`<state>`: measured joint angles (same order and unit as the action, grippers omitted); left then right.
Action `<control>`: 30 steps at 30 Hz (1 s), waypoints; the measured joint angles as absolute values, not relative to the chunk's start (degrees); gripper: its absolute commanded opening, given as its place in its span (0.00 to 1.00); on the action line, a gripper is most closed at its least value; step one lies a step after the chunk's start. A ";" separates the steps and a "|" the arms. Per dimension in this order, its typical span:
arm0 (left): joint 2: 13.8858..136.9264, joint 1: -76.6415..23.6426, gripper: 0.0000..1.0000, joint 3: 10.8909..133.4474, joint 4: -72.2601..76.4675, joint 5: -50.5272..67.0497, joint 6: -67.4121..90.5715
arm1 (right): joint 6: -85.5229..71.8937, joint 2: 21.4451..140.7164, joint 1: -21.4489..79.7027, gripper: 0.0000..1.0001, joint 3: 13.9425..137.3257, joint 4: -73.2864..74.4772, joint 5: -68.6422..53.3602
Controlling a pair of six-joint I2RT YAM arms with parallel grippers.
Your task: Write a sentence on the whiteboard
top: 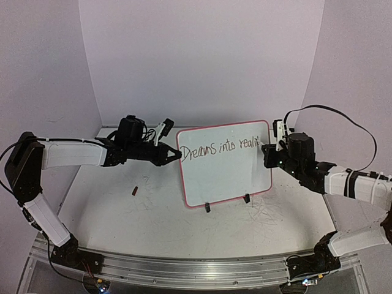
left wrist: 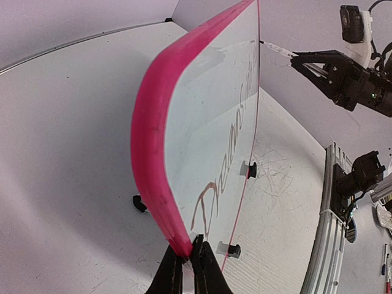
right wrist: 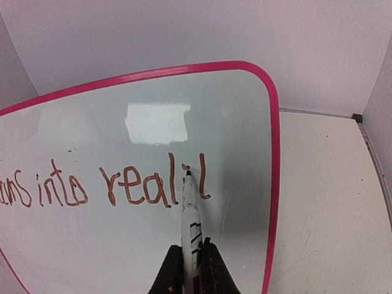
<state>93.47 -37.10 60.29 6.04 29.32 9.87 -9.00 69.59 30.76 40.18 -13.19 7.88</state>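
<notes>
The whiteboard with its pink-red frame stands tilted on black clip feet in the middle of the table. Its handwriting reads "Dreams into reali" plus one more upright stroke. My left gripper is shut on the board's left edge; the left wrist view shows the pink frame pinched between my fingers. My right gripper is shut on a white marker. The marker tip sits at the board by the dot of the "i" in the handwriting, close to the board's right edge.
A small dark cap-like object lies on the scuffed tabletop left of the board. Grey scribble marks cover the table in front. The enclosure's walls stand close behind and beside; an aluminium rail runs along the near edge.
</notes>
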 measured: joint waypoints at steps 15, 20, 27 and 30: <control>93.47 -37.17 0.00 60.29 6.07 29.28 9.87 | -9.28 70.95 30.77 0.00 40.51 -13.02 12.48; 93.47 -37.17 0.00 60.29 6.05 29.28 9.84 | -9.27 68.69 30.76 0.00 40.49 -12.49 12.57; 93.47 -37.19 0.00 60.29 6.07 29.28 9.85 | -9.28 68.10 30.76 0.00 40.49 -12.64 12.58; 93.47 -37.19 0.00 60.29 6.07 29.28 9.82 | -9.28 68.43 30.76 0.00 40.49 -12.65 12.62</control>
<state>93.47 -37.19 60.29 6.07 29.28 9.82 -9.28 68.43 30.76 40.49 -12.65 12.62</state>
